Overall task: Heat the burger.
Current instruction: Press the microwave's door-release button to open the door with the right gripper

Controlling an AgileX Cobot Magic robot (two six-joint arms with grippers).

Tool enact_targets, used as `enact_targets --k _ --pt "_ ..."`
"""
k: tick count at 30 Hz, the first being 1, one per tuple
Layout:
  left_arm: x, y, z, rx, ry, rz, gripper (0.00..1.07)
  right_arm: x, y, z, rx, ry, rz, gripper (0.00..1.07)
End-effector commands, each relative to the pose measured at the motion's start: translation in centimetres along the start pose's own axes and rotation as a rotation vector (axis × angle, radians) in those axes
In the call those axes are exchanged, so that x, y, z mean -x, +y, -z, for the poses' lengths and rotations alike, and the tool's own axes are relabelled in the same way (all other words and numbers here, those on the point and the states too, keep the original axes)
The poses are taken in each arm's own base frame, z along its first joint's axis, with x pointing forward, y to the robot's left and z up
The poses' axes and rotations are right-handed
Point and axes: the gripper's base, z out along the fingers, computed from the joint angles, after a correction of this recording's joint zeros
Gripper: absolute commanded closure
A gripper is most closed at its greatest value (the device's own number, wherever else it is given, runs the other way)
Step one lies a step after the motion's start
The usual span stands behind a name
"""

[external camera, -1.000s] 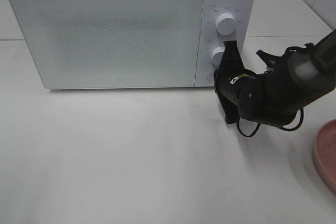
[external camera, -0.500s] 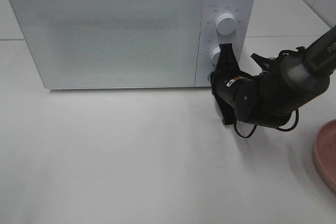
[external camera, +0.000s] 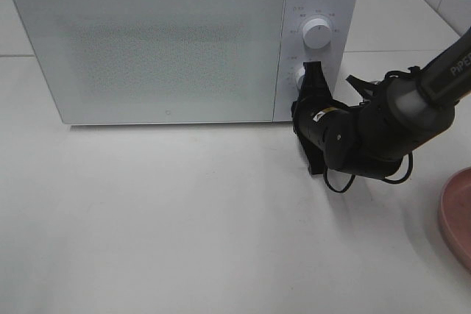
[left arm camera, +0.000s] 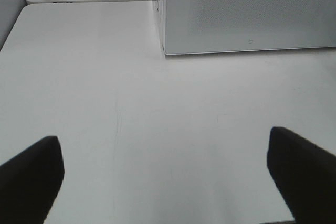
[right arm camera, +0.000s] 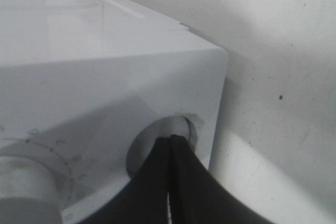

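Task thing: the burger is not visible in any view. The pink plate [external camera: 458, 215], at the 4 o'clock edge of the high view, shows no burger on its visible part.
Possible location: the microwave [external camera: 169, 49] door is shut and its panel gives no view inside, so it cannot be told whether the burger is in there.
Burger axis: cannot be told.
Right gripper [right arm camera: 170, 142]: the fingers are pressed together to a single point and hold nothing.
Right gripper contact: the joined tip sits in the recess of the round button [right arm camera: 143, 153] at the bottom of the control panel, below the lower knob [external camera: 299, 77] and the upper knob [external camera: 316, 32].
Deciding relation: the button lies at 12 o'clock from the right gripper, straight along its finger axis, so a push along that axis loads it squarely.
Arm approach: the right arm enters from 3 o'clock in the high view.
Left gripper [left arm camera: 163, 140]: the fingers are spread wide and empty over the bare table [external camera: 184, 218].
Left gripper bearing: the microwave front lies at 12 to 1 o'clock from it, well apart.
Nearer arm: the right arm, already at the panel.
Step in hand (judgement): pressing the button, whose function is not shown.
Microwave axis: long side runs 9 to 3 o'clock.
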Motion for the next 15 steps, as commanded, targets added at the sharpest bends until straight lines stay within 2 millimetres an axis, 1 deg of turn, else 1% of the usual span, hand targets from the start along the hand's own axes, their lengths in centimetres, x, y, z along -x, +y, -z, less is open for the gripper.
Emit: enact_targets --k 1,5,9,15 --pt "-0.2 -0.1 0.2 0.000 -0.025 -0.002 0.03 0.3 3.2 -0.4 0.198 -0.040 0.005 1.07" --pt "-0.2 -0.1 0.2 0.000 -0.025 -0.002 0.03 0.0 3.5 -0.9 0.211 -0.040 0.008 1.07" --pt "-0.2 -0.1 0.2 0.000 -0.025 -0.002 0.03 -0.4 3.9 -1.9 0.229 -0.043 0.004 1.07" --pt "-0.2 -0.1 0.2 0.000 -0.025 -0.002 0.03 -0.5 4.0 -2.2 0.231 -0.046 0.006 1.07"
